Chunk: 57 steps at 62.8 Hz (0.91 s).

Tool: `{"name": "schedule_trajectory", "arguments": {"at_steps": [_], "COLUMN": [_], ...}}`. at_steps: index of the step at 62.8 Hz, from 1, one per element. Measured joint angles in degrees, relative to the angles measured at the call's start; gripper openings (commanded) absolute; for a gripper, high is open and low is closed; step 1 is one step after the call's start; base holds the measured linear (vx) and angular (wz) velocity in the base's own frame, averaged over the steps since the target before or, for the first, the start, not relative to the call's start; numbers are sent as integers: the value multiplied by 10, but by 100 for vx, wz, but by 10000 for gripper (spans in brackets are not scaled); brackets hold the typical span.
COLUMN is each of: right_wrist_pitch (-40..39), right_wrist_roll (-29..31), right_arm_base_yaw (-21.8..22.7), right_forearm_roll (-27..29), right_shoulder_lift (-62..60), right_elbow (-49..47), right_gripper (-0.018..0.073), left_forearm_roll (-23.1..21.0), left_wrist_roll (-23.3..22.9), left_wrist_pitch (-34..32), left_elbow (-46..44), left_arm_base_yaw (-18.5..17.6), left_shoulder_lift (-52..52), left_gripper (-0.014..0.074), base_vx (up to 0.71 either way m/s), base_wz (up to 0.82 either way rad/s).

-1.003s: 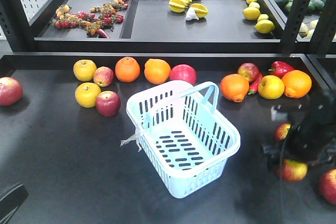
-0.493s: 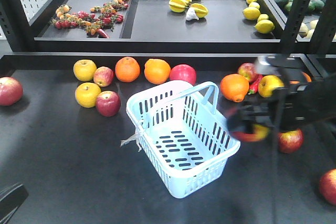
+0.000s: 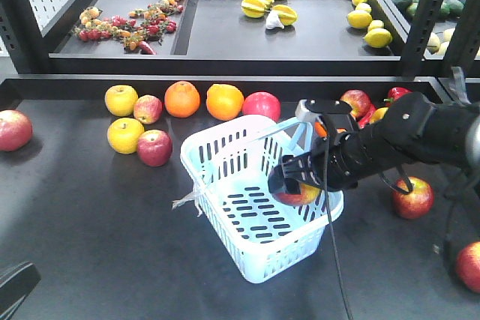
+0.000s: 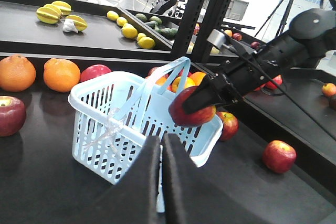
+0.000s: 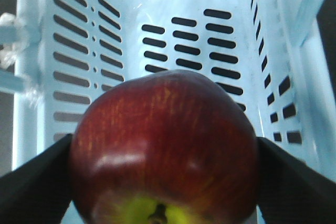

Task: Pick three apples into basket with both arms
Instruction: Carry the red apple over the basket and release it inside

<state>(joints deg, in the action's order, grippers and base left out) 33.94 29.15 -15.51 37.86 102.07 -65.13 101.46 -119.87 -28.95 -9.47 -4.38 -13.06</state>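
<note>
The pale blue basket stands mid-table, its handle raised. My right gripper is shut on a dark red apple with a yellowish base and hangs it just over the basket's right half. The right wrist view shows that apple pinched between both fingers, above the slotted basket floor. My left gripper is shut and empty, low in front of the basket, and looks at the held apple. More red apples lie at the left and the right.
Two oranges, yellow apples and a red apple line the back of the table. Another orange, peppers and fruit sit back right. Black shelf posts rise at the right. A red apple lies far left.
My right arm has lifted an apple from the table's right side and swung it left, from beside the basket to over its inside. The left gripper has not moved.
</note>
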Motion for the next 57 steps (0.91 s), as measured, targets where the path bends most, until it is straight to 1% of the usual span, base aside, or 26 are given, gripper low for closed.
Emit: {"name": "schedule_trajectory", "arguments": {"at_steps": [2, 5, 16, 21, 25, 38, 46, 52, 57], "right_wrist_pitch": [0, 0, 0, 1, 1, 2, 12, 35, 57], "right_wrist_roll": [0, 0, 0, 0, 0, 0, 0, 0, -14], "right_arm_base_yaw": [0, 0, 0, 0, 0, 0, 0, 0, 0], "right_forearm_roll": [0, 0, 0, 0, 0, 1, 1, -8, -32], "right_shoulder_lift": [2, 3, 3, 3, 3, 3, 2, -6, -23], "right_elbow": [-4, -10, -15, -15, -15, -15, -15, -15, -15], "right_gripper": [232, 327, 608, 694, 729, 709, 645, 533, 390], "left_forearm_roll": [0, 0, 0, 0, 0, 0, 0, 0, 0], "left_wrist_roll": [0, 0, 0, 0, 0, 0, 0, 0, 0], "left_wrist_pitch": [0, 0, 0, 0, 0, 0, 0, 0, 0], "left_elbow": [0, 0, 0, 0, 0, 0, 0, 0, 0], "left_arm_base_yaw": [0, 0, 0, 0, 0, 0, 0, 0, 0], "left_shoulder_lift": [0, 0, 0, 0, 0, 0, 0, 0, 0], "left_gripper": [-8, -8, -8, -8, -8, -8, -8, -8, -8], "base_vx": [0, 0, 0, 0, 0, 0, 0, 0, 0], "base_wz": [0, 0, 0, 0, 0, 0, 0, 0, 0]}}
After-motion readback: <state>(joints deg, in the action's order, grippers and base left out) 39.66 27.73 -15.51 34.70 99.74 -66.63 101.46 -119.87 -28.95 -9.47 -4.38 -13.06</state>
